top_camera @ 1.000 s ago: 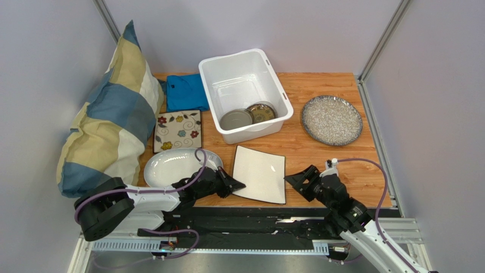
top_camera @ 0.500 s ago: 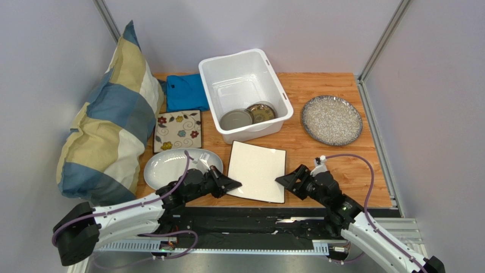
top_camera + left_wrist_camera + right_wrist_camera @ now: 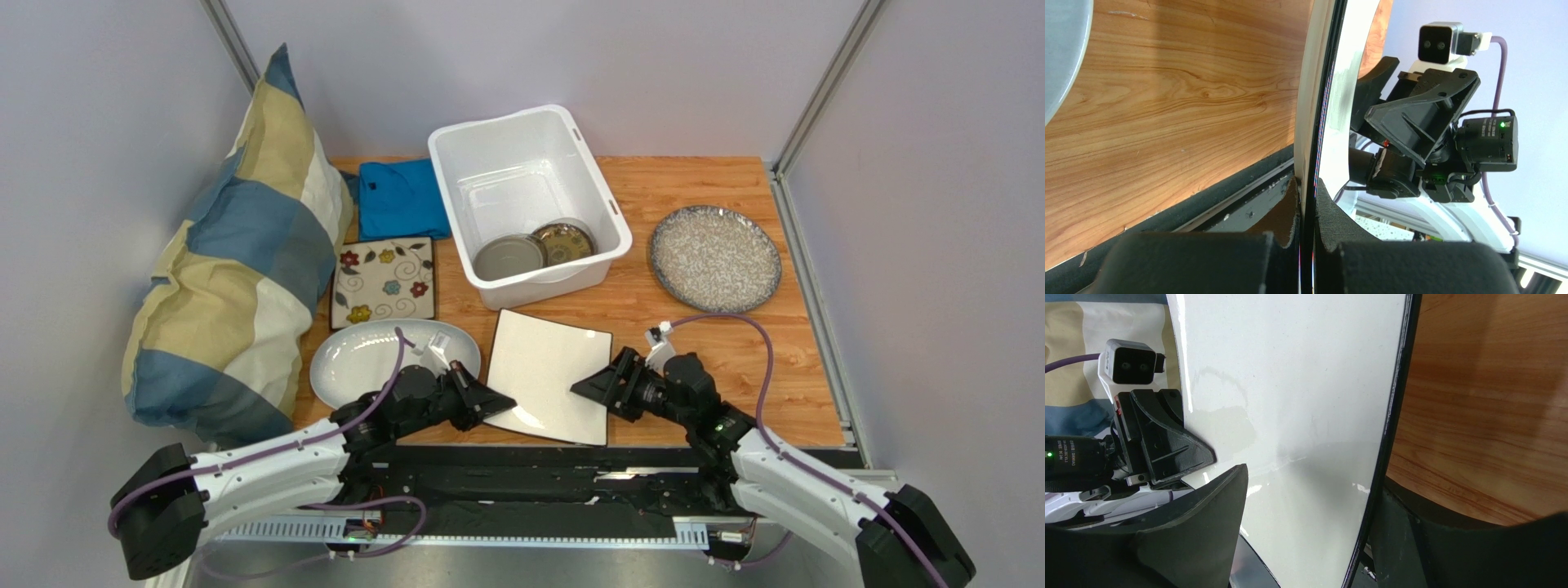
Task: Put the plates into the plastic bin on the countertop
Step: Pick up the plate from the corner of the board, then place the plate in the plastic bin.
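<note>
1. Left gripper [image 3: 504,399] is pinched tight on the near-left edge of the square plate [image 3: 548,368].
2. That plate's at the countertop's [image 3: 797,368] near edge, just short of the bin [image 3: 558,277].
3. Right gripper [image 3: 585,386] is spread wide, with fingers straddling the plate's right edge.
4. Two small plates [image 3: 509,257] are lying in the bin.

Wood countertop [image 3: 687,184] w/ bin [image 3: 552,284], plates [image 3: 714,257], cloth [image 3: 399,199], prob. pillow [image 3: 233,245]

Left end effector [image 3: 499,401] is pinched tight, right end effector [image 3: 590,384] spread wide, both pointing inward.
</note>
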`<state>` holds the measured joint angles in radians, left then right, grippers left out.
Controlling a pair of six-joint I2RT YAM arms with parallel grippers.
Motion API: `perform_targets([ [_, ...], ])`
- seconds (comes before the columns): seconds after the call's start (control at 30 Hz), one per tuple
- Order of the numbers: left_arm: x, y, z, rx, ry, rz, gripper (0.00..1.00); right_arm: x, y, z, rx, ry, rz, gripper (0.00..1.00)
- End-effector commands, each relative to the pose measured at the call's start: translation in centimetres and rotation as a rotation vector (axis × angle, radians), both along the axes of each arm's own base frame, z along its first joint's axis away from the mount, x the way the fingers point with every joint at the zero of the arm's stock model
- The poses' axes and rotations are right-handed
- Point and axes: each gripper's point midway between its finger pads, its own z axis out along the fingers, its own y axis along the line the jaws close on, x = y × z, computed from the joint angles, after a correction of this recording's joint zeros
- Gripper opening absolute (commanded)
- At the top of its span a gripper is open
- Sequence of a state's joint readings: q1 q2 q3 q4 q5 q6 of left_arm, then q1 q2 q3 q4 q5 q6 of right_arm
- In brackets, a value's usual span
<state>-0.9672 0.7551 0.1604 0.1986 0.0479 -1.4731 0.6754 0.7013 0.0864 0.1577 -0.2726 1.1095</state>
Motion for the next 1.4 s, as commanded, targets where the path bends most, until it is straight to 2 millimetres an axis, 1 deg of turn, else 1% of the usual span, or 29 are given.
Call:
perform_targets([
  [0.0,0.4,-2.4,10.8,-0.305,-0.205,-0.059,0.0,0.4,2.2,4.2,0.11,-0.101,0.093,0.7],
  [0.1,0.4,-2.4,10.9,-0.305,-0.208,-0.06,0.0,0.3,2.6,4.3,0.148,-0.088,0.104,0.7],
  [0.13,0.4,-2.4,10.8,-0.303,-0.209,-0.062,0.0,0.3,2.8,5.0,0.177,-0.106,0.106,0.7],
  [0.17,0.3,-2.5,10.7,-0.3,-0.208,-0.065,0.0,0.3,2.8,5.1,0.193,-0.101,0.103,0.7],
  [0.27,0.2,-2.7,10.5,-0.296,-0.205,-0.078,0.0,0.6,2.9,6.6,0.225,-0.139,0.098,0.69],
  [0.33,0.2,-2.9,10.1,-0.285,-0.199,-0.091,0.0,0.7,2.9,7.9,0.251,-0.17,0.091,0.66],
  [0.37,0.2,-3.0,10.2,-0.284,-0.204,-0.092,0.0,0.7,2.9,8.4,0.263,-0.174,0.088,0.65],
  [0.4,0.3,-3.2,10.0,-0.276,-0.202,-0.096,0.0,0.8,2.9,8.7,0.268,-0.177,0.085,0.6],
  [0.47,0.2,-3.4,10.1,-0.272,-0.21,-0.109,0.0,0.8,2.8,9.3,0.281,-0.183,0.079,0.53],
  [0.5,0.3,-3.5,10.0,-0.266,-0.209,-0.113,0.0,0.9,2.8,9.5,0.286,-0.182,0.072,0.47],
  [0.57,0.0,-3.8,10.4,-0.266,-0.219,-0.135,0.0,0.9,2.6,9.7,0.292,-0.181,0.061,0.42],
  [0.67,0.0,-4.2,9.8,-0.252,-0.203,-0.152,0.0,0.9,2.5,10.0,0.299,-0.181,0.051,0.28],
  [0.73,0.0,-4.2,9.5,-0.246,-0.198,-0.152,0.0,0.8,2.3,10.0,0.295,-0.17,0.048,0.22],
  [0.77,0.0,-4.2,9.5,-0.246,-0.201,-0.149,0.0,0.8,2.3,9.9,0.293,-0.169,0.042,0.15],
  [0.83,0.2,-4.1,9.3,-0.236,-0.202,-0.135,0.01,0.7,1.9,9.9,0.294,-0.161,0.027,0.07],
  [0.87,0.3,-4.0,9.3,-0.235,-0.203,-0.133,0.03,0.7,1.8,9.9,0.296,-0.163,0.018,0.0],
  [0.9,0.3,-4.0,9.3,-0.232,-0.206,-0.13,0.08,0.5,1.5,10.1,0.296,-0.164,0.013,0.0],
  [0.97,0.4,-4.0,9.2,-0.214,-0.216,-0.131,0.15,0.5,1.3,10.3,0.299,-0.172,0.0,0.0],
  [1.0,0.4,-4.0,9.4,-0.212,-0.223,-0.134,0.25,0.4,1.1,9.9,0.284,-0.158,-0.007,0.0],
  [1.07,0.5,-4.1,9.5,-0.187,-0.237,-0.14,0.44,0.5,0.7,11.1,0.288,-0.2,-0.023,0.0],
  [1.1,0.6,-4.0,9.6,-0.179,-0.246,-0.142,0.59,0.5,0.4,10.7,0.26,-0.189,-0.031,0.0],
  [1.13,0.7,-4.0,9.7,-0.153,-0.259,-0.148,0.69,0.5,0.1,11.5,0.256,-0.217,-0.038,0.0],
  [1.17,0.7,-3.8,10.0,-0.144,-0.273,-0.146,0.77,0.8,-0.2,12.8,0.241,-0.265,-0.054,0.0],
  [1.2,0.9,-3.7,10.2,-0.13,-0.284,-0.145,0.9,0.9,-0.6,12.6,0.205,-0.262,-0.069,0.0],
  [1.23,1.0,-3.4,10.4,-0.096,-0.302,-0.146,0.94,1.1,-1.0,12.9,0.184,-0.268,-0.083,0.0],
  [1.27,1.2,-2.9,11.0,-0.09,-0.324,-0.137,0.97,1.3,-1.4,13.4,0.172,-0.286,-0.1,0.0],
  [1.3,1.4,-2.6,11.3,-0.073,-0.338,-0.133,0.99,1.6,-1.9,14.5,0.155,-0.315,-0.111,0.0],
  [1.33,1.5,-2.1,11.4,-0.034,-0.358,-0.136,0.99,1.7,-2.2,14.8,0.145,-0.319,-0.116,0.0],
  [1.37,1.8,-1.3,12.2,-0.031,-0.383,-0.117,1.0,1.8,-2.3,15.2,0.136,-0.321,-0.114,0.0],
])
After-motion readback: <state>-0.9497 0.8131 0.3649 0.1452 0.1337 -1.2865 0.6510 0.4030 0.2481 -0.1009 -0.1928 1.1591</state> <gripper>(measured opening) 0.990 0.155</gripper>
